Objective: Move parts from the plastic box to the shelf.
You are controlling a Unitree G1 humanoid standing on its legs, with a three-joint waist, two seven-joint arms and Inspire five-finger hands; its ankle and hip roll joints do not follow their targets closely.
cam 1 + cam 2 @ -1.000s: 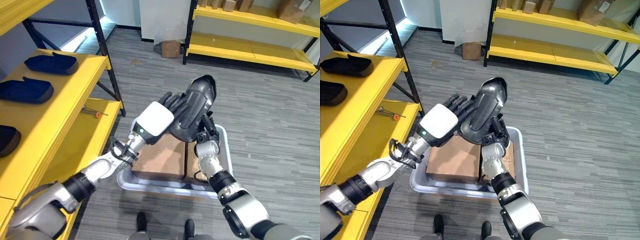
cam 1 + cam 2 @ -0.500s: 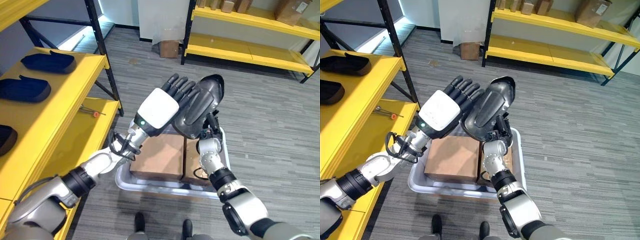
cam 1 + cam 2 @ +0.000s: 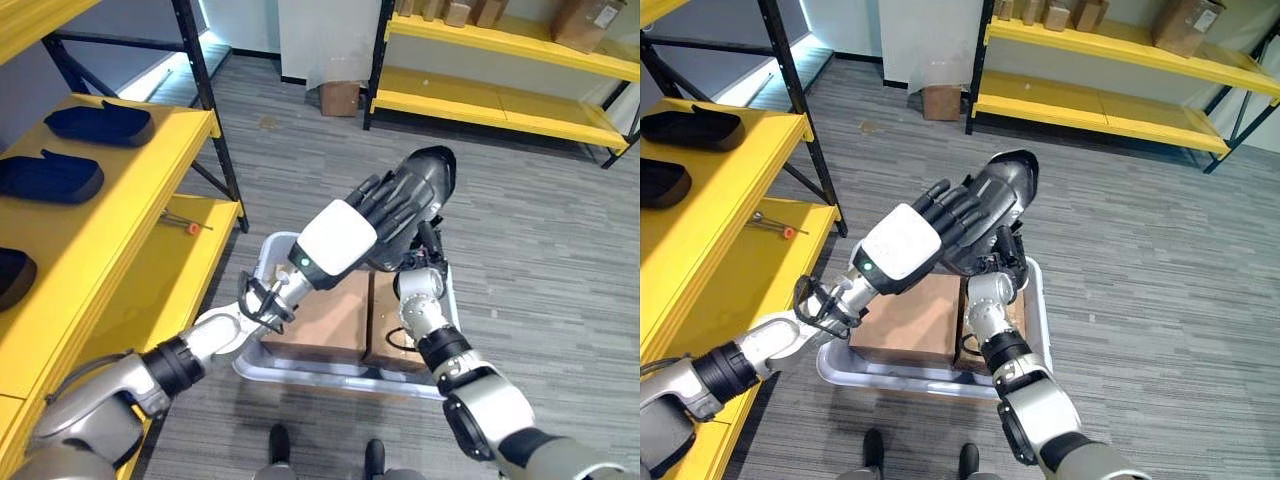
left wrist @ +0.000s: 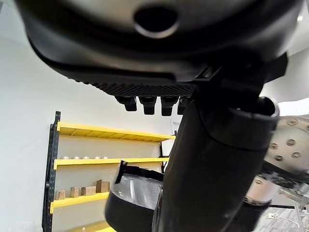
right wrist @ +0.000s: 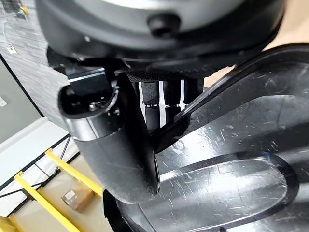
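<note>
A glossy black moulded part (image 3: 428,176) is held up above the grey plastic box (image 3: 330,372). My right hand (image 3: 424,250) comes up from below and grips its lower end. In the right wrist view its thumb (image 5: 113,145) sits on one side of the part's rim (image 5: 231,159) and the fingers (image 5: 164,99) on the other. My left hand (image 3: 338,238), with its white back cover, lies over the part's near face, its fingers (image 3: 392,200) fairly straight, clear of it. The left wrist view shows the thumb (image 4: 212,169) in front of the part (image 4: 130,198).
Two cardboard boxes (image 3: 318,310) fill the plastic box. To the left stands a yellow shelf (image 3: 130,210) bearing three dark parts (image 3: 95,122), with a screwdriver (image 3: 186,225) on its lower level. Another yellow rack (image 3: 500,100) and a carton (image 3: 342,97) stand at the back.
My left hand has swung from beside the part, fingers pointing up, across over its near face. The part and right hand have shifted slightly right.
</note>
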